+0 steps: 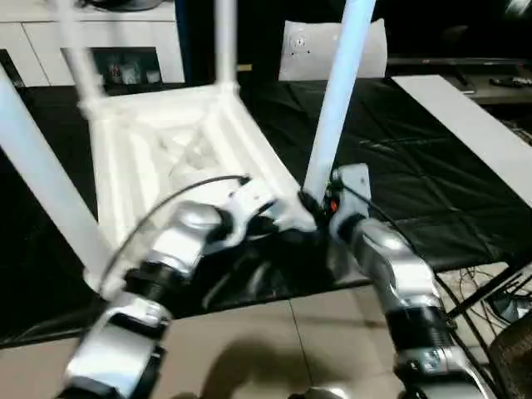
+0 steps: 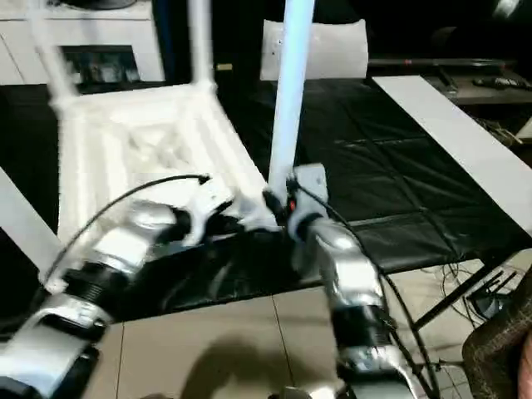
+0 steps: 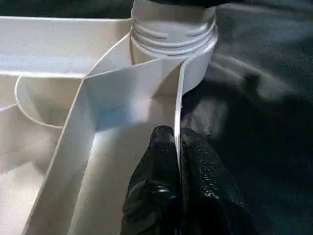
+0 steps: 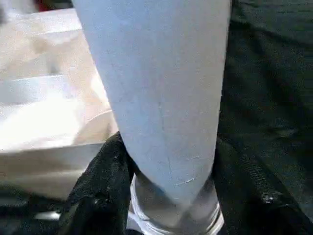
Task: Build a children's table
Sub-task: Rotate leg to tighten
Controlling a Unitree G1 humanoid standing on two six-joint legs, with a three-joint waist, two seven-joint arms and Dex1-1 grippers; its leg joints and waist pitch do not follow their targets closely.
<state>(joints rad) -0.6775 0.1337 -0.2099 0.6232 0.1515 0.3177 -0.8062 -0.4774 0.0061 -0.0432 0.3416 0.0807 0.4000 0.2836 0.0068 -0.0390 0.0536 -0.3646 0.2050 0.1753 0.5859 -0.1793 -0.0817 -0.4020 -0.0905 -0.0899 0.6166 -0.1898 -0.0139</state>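
The children's table tabletop [image 1: 166,150] lies upside down on a black cover, ribbed underside up. A white tube leg [image 1: 337,100] stands in its near right corner socket [image 3: 171,34]. Three other legs [image 1: 224,41] rise from the other corners. My left gripper [image 3: 177,147] is shut on the thin rim wall of the tabletop just beside that socket. My right gripper [image 4: 171,196] is closed around the base of the near right leg [image 4: 161,98], one black finger [image 4: 98,186] on each side, just above the threaded end.
A flat white board [image 1: 470,125] lies on the black cover to the right. A white cabinet [image 1: 100,50] stands at the back left. Cables [image 1: 490,291] and a stand's legs crowd the tiled floor at the lower right.
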